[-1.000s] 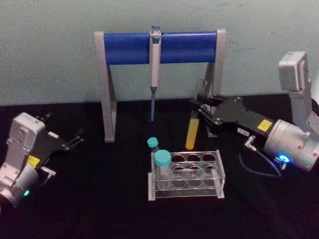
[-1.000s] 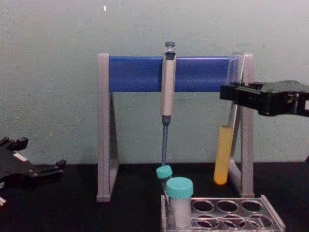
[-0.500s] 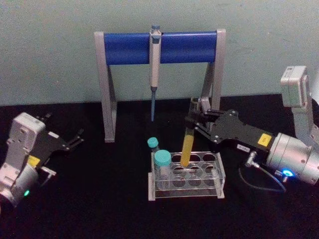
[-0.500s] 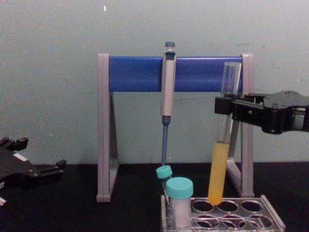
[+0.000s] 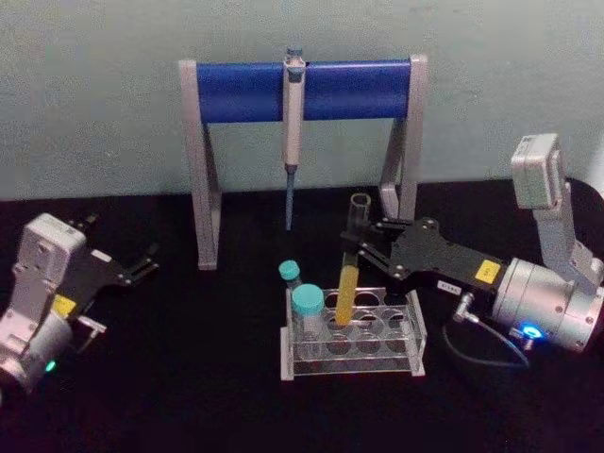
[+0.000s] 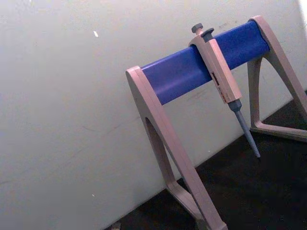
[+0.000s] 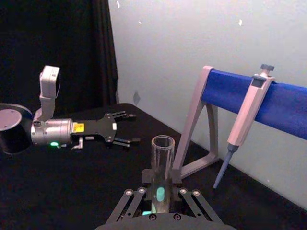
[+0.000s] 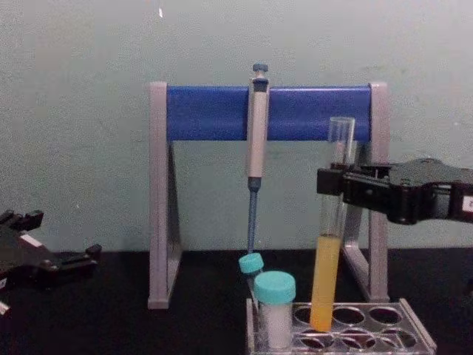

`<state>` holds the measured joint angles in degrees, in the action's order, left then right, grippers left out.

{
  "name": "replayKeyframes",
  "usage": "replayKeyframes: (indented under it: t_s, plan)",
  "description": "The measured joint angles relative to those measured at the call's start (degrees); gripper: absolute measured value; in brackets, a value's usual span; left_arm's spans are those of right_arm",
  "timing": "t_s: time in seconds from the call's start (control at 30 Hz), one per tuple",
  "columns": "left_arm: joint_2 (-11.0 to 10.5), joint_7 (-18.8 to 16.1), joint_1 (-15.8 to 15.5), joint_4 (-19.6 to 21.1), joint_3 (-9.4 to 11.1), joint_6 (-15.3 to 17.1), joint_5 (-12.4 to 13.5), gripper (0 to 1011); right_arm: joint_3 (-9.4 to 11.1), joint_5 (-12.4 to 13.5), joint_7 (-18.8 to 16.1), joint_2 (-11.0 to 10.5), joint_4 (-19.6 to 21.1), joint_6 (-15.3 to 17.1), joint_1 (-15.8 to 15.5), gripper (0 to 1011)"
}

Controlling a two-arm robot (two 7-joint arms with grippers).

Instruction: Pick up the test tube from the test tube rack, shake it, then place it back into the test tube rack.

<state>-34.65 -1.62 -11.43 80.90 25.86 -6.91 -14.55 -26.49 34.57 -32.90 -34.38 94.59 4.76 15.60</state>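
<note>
Right hand [image 8: 332,181] grips test tube [image 8: 325,281], tip just above rack [image 5: 354,366]; left hand [image 5: 144,263] spread.

Test tube [image 8: 328,259] section inside right pincer [image 8: 330,186] grip hidden by fingers. Tube tip below pincer: not yet in test tube rack [image 8: 416,323] hole. Rack base cut off at chest-view bottom edge.

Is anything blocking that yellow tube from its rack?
Nothing visible does. The right gripper holds the test tube nearly upright, its tip just above the holes of the test tube rack; the teal-capped vials stand apart at the rack's left end. The left gripper idles far left.
</note>
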Motion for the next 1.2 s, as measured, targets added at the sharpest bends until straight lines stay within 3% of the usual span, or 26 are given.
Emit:
replayKeyframes:
  t_s: [0.6, 1.2]
  plan:
    - [0.0, 0.0, 0.0, 0.0, 0.0, 0.0, 0.0, 1001, -1.3, -0.1, 0.6, 0.7, -1.6, 0.5, 0.5, 229]
    - [0.0, 0.0, 0.0, 0.0, 0.0, 0.0, 0.0, 1001, -2.7, -2.4, 1.3, 2.2, -4.6, 0.8, 0.9, 229]
